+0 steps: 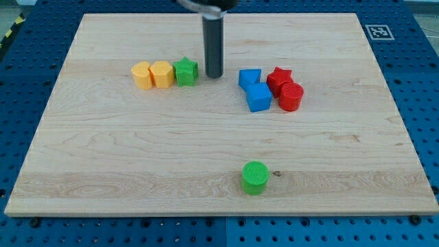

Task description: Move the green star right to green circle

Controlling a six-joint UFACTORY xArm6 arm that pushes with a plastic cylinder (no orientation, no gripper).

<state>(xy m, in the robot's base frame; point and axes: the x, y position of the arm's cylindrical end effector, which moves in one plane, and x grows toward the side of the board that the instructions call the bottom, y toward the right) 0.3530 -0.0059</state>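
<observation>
The green star (186,71) lies in the upper middle of the wooden board (103,151), touching the right end of a row with two yellow blocks. The green circle (255,178) sits alone near the view's bottom, right of centre. My tip (214,75) stands just to the right of the green star, with a small gap between them. The dark rod rises from it to the view's top.
Two yellow blocks (142,75) (162,73) sit left of the star. A blue block (250,78), a blue cube (259,97), a red star (279,79) and a red cylinder (291,97) cluster to the right of the tip.
</observation>
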